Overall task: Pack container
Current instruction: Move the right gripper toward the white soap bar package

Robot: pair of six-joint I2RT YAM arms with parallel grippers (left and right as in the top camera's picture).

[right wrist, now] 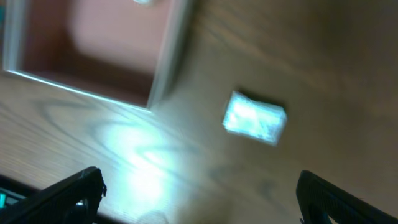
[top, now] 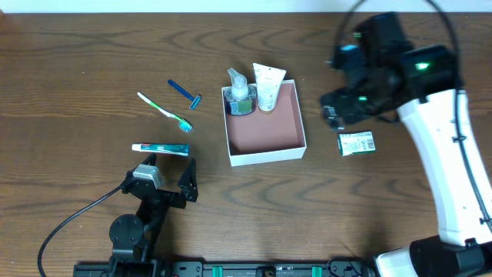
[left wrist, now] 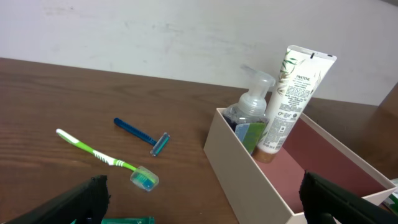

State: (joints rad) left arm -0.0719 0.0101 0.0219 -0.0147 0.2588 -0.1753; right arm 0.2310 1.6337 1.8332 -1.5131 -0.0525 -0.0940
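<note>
Ahead of the left gripper (left wrist: 205, 200) and off to its right sits the container (left wrist: 249, 168). It is a flat square box with white walls and a pink-brown floor. Two things stand in it, both at the end far from this gripper. One is a clear pump bottle (left wrist: 252, 106) in the far left corner. The other is a white tube (left wrist: 292, 93), right beside the bottle. The tube stands on its cap and tips a little. The pink floor shows on the near side of them.

The left gripper sits well above the brown table (top: 77, 61). Its two fingers are spread wide and they hold nothing. Just in front of it lies a toothpaste (top: 160, 149), flat on the wood. Farther ahead lies a green and white toothbrush (left wrist: 99, 154). A blue razor (left wrist: 140, 134) lies past the toothbrush. These three things are well apart from the box.

The right gripper (right wrist: 199, 186) hangs over the table on the right side of the container. Its own camera is blurry, but its fingers show far apart with nothing between them. Near it a small packet (right wrist: 255, 118), green and white, lies flat on the wood. The packet is outside the box and does not touch it. A corner of the box shows ahead of this gripper, to its left.
</note>
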